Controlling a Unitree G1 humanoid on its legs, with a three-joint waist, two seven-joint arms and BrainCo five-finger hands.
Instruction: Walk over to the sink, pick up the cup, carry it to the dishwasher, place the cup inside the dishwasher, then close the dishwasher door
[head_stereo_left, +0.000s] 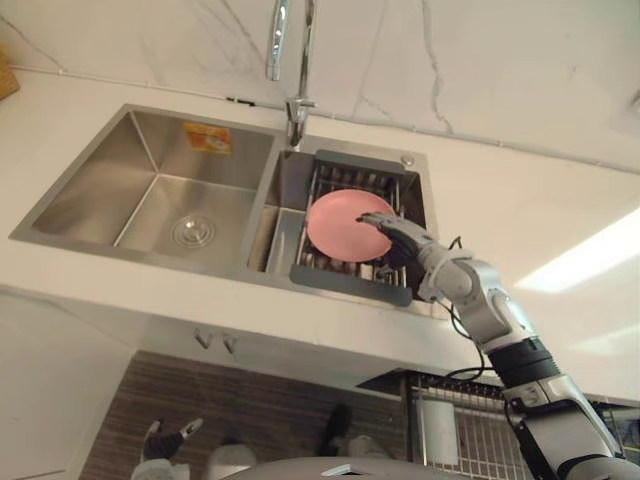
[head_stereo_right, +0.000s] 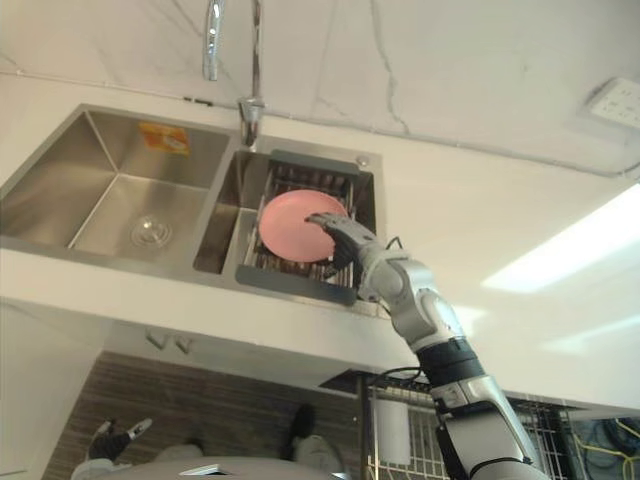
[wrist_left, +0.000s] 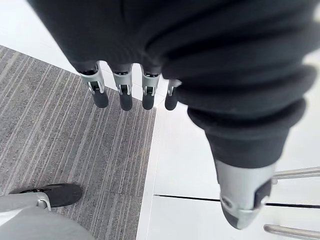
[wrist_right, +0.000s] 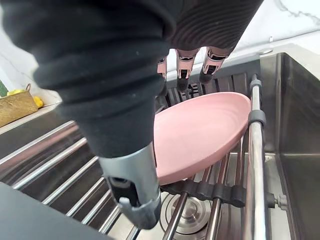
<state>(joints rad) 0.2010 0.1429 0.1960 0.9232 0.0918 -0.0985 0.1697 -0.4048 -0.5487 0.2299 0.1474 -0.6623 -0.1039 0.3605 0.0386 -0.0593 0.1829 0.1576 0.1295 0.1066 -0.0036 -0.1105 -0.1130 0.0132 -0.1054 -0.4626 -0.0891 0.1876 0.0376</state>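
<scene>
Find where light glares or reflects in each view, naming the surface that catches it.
Eye views: a bright streak of light lies on the white countertop right of the sink, whose steel walls reflect pale light. Right wrist view: highlights run along the rack rails beside the pink plate. Left wrist view: grey floor past the left hand is evenly lit, no glare.

Pink plate in drain rack, chrome faucet, white countertop
</scene>
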